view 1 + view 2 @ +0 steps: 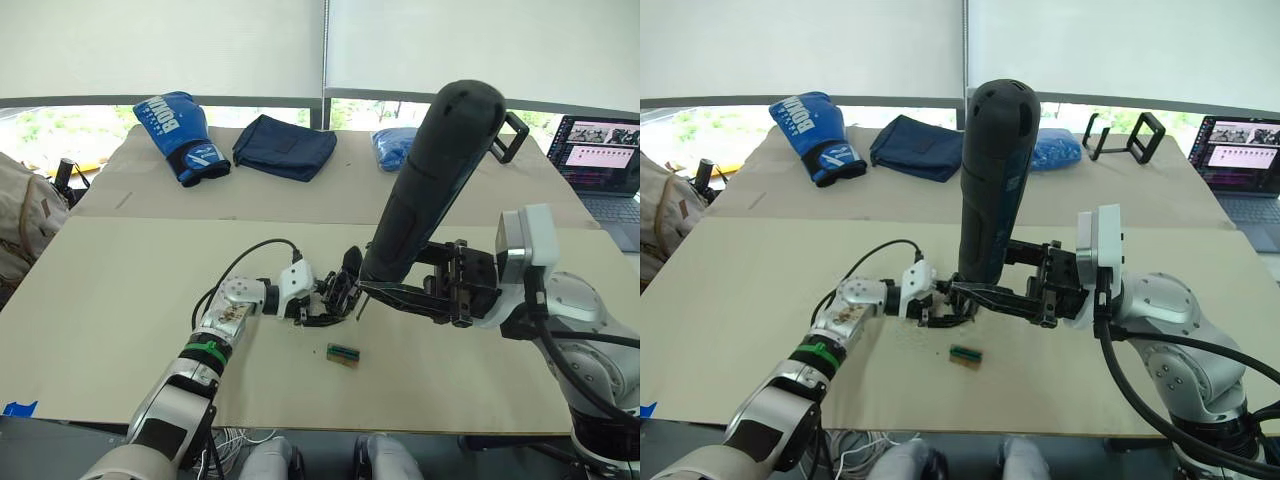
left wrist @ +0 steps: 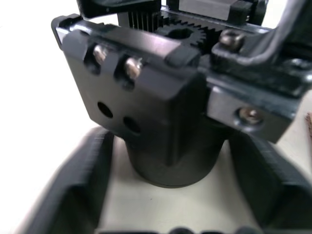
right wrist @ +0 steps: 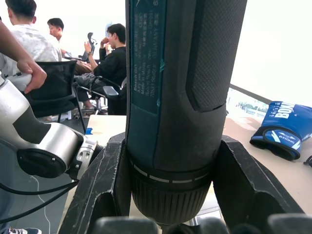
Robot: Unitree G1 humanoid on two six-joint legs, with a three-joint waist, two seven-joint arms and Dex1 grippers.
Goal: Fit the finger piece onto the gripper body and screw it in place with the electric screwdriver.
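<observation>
The gripper body (image 1: 335, 297) has its round base between the open fingers of the left end effector (image 1: 322, 302) just above the tabletop (image 1: 120, 300). The electric screwdriver (image 1: 430, 180) is gripped near-upright by the right end effector (image 1: 395, 292), its bit lowered beside the body's top.

Bright daylight from the windows behind white blinds (image 1: 200, 45), flat and even, with only soft faint shadows on the surface (image 1: 120, 300); sky in the right wrist view is blown out white. The left wrist view is close-up and soft, its fingers (image 2: 73, 195) blurred, metal screws (image 2: 132, 66) glinting. Straight edges bow slightly near the head views' borders.
</observation>
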